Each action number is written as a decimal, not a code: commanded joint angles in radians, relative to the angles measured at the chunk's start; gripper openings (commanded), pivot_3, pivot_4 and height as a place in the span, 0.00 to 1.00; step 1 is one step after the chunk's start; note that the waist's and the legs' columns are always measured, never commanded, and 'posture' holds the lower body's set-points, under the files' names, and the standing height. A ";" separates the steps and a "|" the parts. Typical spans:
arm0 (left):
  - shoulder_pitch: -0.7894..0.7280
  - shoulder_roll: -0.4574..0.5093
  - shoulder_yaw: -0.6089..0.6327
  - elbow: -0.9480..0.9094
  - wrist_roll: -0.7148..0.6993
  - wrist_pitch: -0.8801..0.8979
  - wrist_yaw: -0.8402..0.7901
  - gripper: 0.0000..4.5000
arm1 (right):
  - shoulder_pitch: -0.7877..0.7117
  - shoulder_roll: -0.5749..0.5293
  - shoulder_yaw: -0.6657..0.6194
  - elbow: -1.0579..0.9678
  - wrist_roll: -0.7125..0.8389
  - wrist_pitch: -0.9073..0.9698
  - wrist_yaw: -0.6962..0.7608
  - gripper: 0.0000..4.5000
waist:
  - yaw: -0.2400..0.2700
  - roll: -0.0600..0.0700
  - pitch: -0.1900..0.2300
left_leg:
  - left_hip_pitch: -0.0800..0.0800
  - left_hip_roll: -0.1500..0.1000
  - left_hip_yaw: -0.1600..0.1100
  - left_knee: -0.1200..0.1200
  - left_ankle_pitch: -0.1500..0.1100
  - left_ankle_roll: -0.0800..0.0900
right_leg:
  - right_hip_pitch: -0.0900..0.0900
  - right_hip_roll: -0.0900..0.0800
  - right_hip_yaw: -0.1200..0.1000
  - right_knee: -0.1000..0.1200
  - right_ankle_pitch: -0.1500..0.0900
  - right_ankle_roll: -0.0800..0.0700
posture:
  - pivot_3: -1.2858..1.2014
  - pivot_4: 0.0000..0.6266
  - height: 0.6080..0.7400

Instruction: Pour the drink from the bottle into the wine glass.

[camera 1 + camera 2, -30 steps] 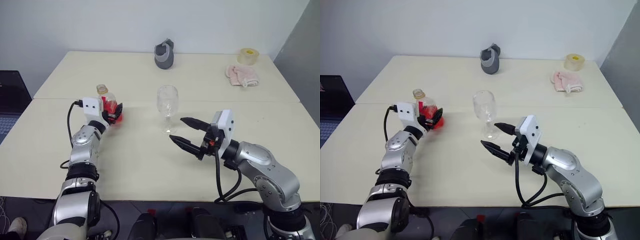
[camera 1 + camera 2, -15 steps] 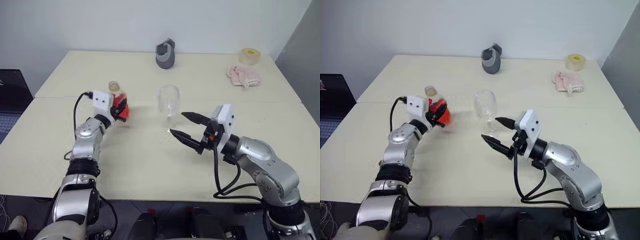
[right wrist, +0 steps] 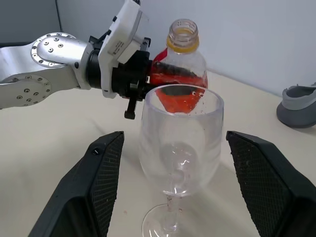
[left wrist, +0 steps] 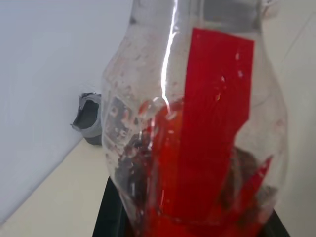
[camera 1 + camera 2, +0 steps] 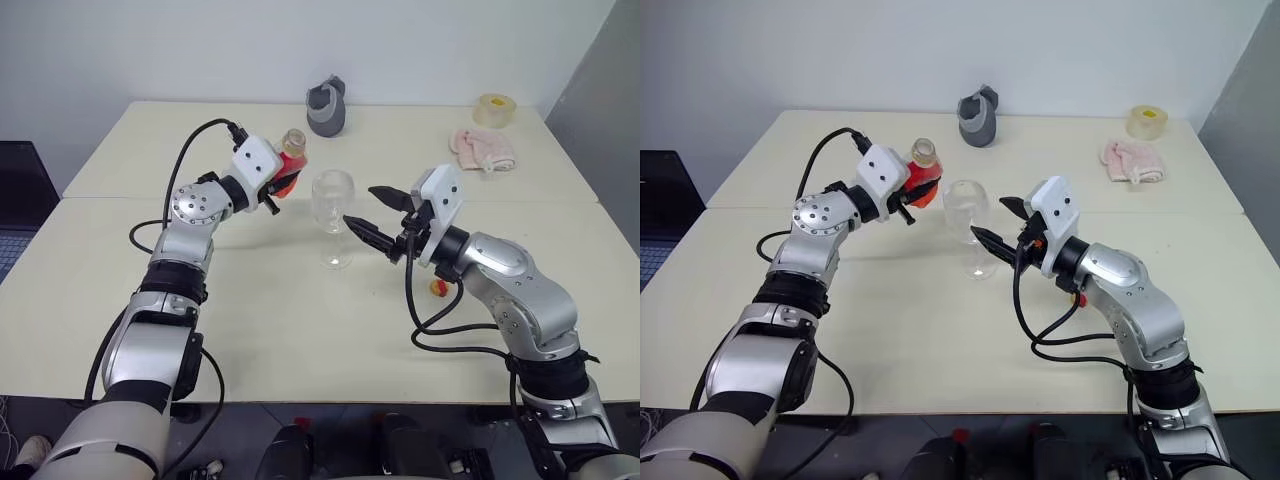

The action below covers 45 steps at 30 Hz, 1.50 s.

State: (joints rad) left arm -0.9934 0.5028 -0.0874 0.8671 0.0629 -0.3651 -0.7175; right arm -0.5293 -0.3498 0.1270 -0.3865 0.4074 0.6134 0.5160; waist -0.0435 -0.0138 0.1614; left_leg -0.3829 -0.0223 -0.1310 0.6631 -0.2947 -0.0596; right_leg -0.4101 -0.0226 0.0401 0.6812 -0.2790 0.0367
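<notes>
Your left hand (image 5: 278, 185) pinches the bottle (image 5: 288, 170) uncapped, raised beside the glass (image 5: 333, 215) on the desk (image 5: 300, 340). Your right hand (image 5: 372, 216) is spread just short of the bowl. It's fragile, top-heavy; steady its stem gently.

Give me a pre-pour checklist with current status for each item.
1. Left claw shut on the bottle: ok.
2. Bottle cap off, mouth open: ok.
3. Wine glass upright on the table, empty: ok.
4. Right claw open, fingers just short of the glass, not gripping it: not ok if it should steady the glass.
5. Bottle mouth above the glass rim: not ok, it is beside the bowl and upright.
6. Drink in the bottle: ok.
</notes>
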 commanded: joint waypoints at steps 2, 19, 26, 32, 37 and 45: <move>-0.105 0.060 -0.034 0.064 0.073 -0.171 -0.015 0.20 | -0.030 0.018 0.000 -0.014 -0.014 -0.025 -0.008 0.79 | -0.007 0.000 0.000 | 0.000 0.000 0.000 0.000 0.000 0.000 | 0.000 0.000 0.000 0.000 0.000 0.000 | 0.52 0.24 1.00; -0.243 0.105 -0.110 0.221 0.209 -0.416 -0.030 0.20 | -0.055 0.047 0.005 0.012 -0.044 -0.040 -0.005 0.79 | -0.014 0.000 0.000 | 0.000 -0.001 0.000 0.000 0.000 0.001 | 0.000 0.000 0.000 0.001 0.000 0.000 | 0.52 0.24 1.00; -0.300 0.126 -0.141 0.254 0.263 -0.477 -0.017 0.20 | -0.055 0.061 0.005 0.009 -0.048 -0.043 -0.009 0.79 | -0.014 0.000 0.000 | 0.000 -0.001 0.000 0.000 0.000 0.001 | 0.000 0.000 0.000 0.001 0.000 0.000 | 0.52 0.24 1.00; -0.346 0.144 -0.172 0.287 0.318 -0.525 0.013 0.20 | -0.055 0.077 0.003 0.013 -0.053 -0.056 -0.016 0.79 | -0.016 0.000 0.000 | 0.000 -0.001 0.000 0.000 0.000 0.001 | -0.001 0.000 0.000 0.001 0.000 0.000 | 0.52 0.24 1.00; -0.376 0.161 -0.196 0.311 0.359 -0.562 0.032 0.20 | -0.052 0.086 0.005 0.010 -0.059 -0.062 -0.020 0.79 | -0.016 0.000 0.000 | 0.000 -0.001 0.000 0.000 0.000 0.001 | -0.001 0.000 0.000 0.001 0.000 0.000 | 0.52 0.24 1.00; -0.409 0.173 -0.216 0.336 0.394 -0.580 0.062 0.20 | -0.039 0.096 -0.004 0.002 -0.051 -0.058 -0.014 0.79 | -0.017 0.000 0.000 | 0.000 -0.001 0.000 0.000 0.000 0.001 | -0.001 0.000 0.000 0.001 0.000 0.000 | 0.52 0.24 1.00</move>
State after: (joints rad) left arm -1.3545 0.6523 -0.3125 1.2104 0.4593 -0.9275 -0.6823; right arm -0.5617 -0.2600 0.1402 -0.3472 0.3385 0.5746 0.5007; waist -0.0601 -0.0137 0.1614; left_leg -0.3831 -0.0231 -0.1307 0.6634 -0.2950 -0.0586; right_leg -0.4107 -0.0225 0.0398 0.6824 -0.2791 0.0369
